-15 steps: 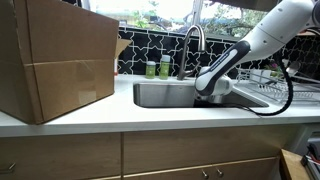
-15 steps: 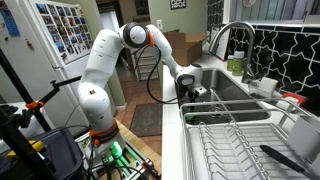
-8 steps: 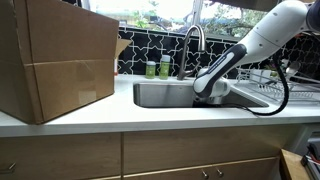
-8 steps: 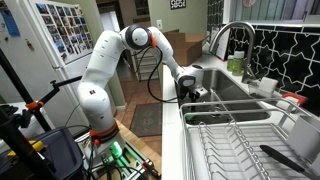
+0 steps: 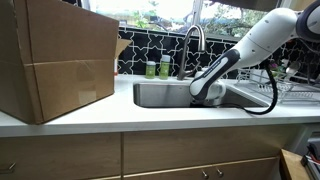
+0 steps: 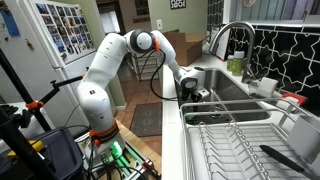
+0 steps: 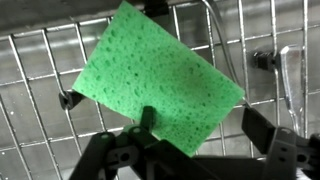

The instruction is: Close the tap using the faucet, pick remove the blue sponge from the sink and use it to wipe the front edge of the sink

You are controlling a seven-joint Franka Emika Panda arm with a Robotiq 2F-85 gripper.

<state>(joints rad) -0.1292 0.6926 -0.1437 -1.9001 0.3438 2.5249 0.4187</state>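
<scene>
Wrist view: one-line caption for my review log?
Gripper, jaws open, poised over a flat bright-green rectangular sponge lying on the steel wire sink grid.

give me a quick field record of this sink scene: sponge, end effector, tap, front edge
sponge: bright green, flat, lying on the wire grid at the bottom of the basin
end effector: down in the basin over the sponge, jaws open, one finger above it and the other off its right side, not gripping
tap: tall steel gooseneck behind the basin; water flow cannot be told
front edge of the sink: the sponge is not on it
cardboard box: on the counter beside the sink
</scene>
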